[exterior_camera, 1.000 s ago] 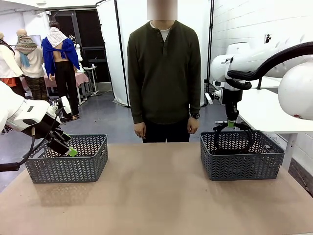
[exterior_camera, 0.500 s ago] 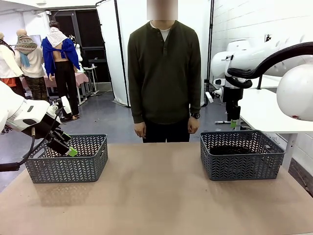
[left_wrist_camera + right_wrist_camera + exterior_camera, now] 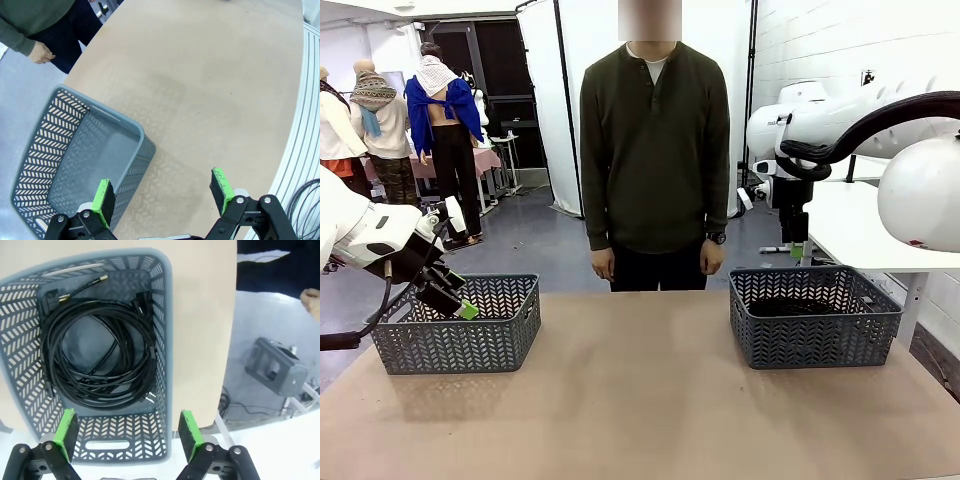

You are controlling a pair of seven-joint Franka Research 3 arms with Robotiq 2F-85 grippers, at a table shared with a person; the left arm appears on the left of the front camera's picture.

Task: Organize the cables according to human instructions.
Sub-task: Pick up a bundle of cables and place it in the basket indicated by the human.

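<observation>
From across the brown tabletop (image 3: 640, 400), the grey lattice plastic basket at the right edge (image 3: 814, 316) shows just a dark shape low inside it. The right wrist camera looks straight down and makes it plain: black power cords wound in a round coil (image 3: 97, 357) lie on the basket's floor, with chunky black plugs at the end of the basket farthest from that camera. The right hand (image 3: 125, 432) hangs above the basket's far rim, fingers pointing straight down, green pads spread wide and grasping nothing.

The left hand (image 3: 162, 192) is tilted down over the rim of the second grey lattice basket (image 3: 75, 155) at the left edge; its pads stand well apart, released, with the basket's side and bare tabletop between them. A person in a dark olive long-sleeved top (image 3: 655, 150) stands at the far edge, arms hanging.
</observation>
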